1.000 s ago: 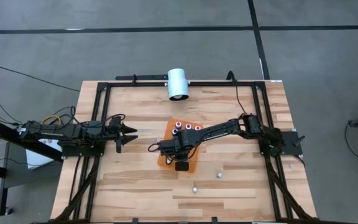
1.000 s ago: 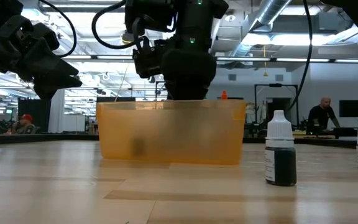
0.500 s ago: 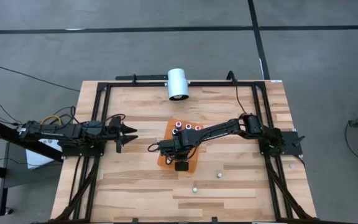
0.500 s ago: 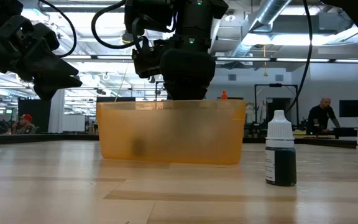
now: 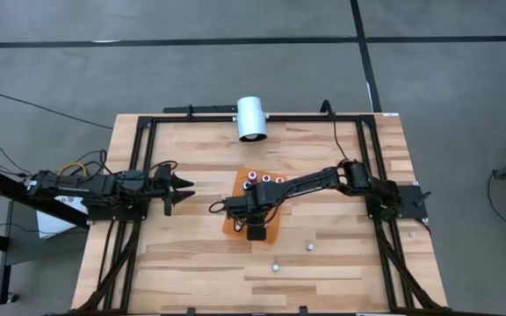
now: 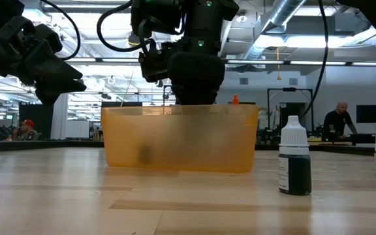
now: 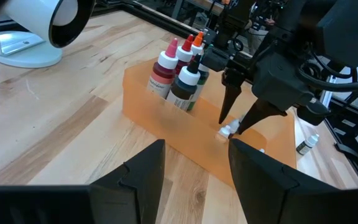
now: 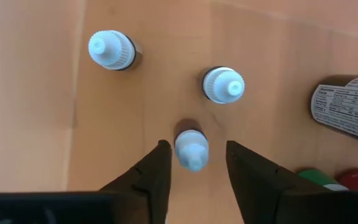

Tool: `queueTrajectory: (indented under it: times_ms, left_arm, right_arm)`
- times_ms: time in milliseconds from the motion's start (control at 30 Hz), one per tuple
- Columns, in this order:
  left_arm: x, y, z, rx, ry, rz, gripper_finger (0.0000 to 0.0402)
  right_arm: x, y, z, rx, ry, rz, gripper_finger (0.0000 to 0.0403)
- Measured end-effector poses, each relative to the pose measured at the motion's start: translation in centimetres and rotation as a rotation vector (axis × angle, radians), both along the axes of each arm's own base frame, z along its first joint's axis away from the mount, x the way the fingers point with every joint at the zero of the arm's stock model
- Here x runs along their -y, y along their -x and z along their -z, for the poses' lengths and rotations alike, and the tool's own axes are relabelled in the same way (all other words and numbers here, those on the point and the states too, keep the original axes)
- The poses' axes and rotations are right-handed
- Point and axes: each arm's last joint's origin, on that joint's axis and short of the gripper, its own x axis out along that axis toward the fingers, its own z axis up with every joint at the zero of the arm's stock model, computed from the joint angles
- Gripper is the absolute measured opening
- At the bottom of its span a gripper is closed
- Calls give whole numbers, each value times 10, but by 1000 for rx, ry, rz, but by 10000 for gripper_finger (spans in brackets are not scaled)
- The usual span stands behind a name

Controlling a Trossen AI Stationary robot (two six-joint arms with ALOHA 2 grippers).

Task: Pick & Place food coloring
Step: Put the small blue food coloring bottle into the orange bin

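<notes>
High view: right gripper (image 5: 255, 230) is over the orange bin (image 5: 234, 224) at mid-table; bottles (image 5: 263, 179) stand along the bin's far edge, two loose ones (image 5: 309, 247) sit toward the table's near edge. Left gripper (image 5: 185, 185) waits near the left edge.

Low view: a bottle (image 6: 294, 166) stands right of the bin (image 6: 181, 138).

Left wrist view: its fingers (image 7: 138, 171) are parted, empty.

Right wrist view: a white-capped bottle (image 8: 191, 148) stands between the spread fingers (image 8: 149, 169), released, untouched.
</notes>
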Motion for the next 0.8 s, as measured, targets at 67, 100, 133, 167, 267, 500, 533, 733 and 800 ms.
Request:
queueTrajectory:
  times_ms: [67, 100, 133, 167, 267, 500, 533, 733, 800]
  left_arm:
    - [0, 0, 0, 0, 0, 0, 169]
    - [0, 0, 0, 0, 0, 0, 169]
    - [0, 0, 0, 0, 0, 0, 169]
    - [0, 0, 0, 0, 0, 0, 169]
    - [0, 0, 0, 0, 0, 0, 169]
    - [0, 0, 0, 0, 1, 0, 169]
    - [0, 0, 0, 0, 0, 0, 169]
    - [0, 0, 0, 0, 1, 0, 169]
    - [0, 0, 0, 0, 1, 0, 169]
  right_arm:
    - [0, 0, 0, 0, 0, 0, 155]
    - [0, 0, 0, 0, 1, 0, 159]
    - [0, 0, 0, -1, 1, 0, 163]
    - [0, 0, 0, -1, 1, 1, 166]
    - [1, 1, 0, -10, 2, 1, 173]
    - [1, 0, -14, -13, 3, 2, 173]
    - [1, -1, -17, -7, 2, 2, 171]
    - [1, 1, -48, -30, 8, -16, 157]
    - [1, 4, -57, -59, 16, -38, 153]
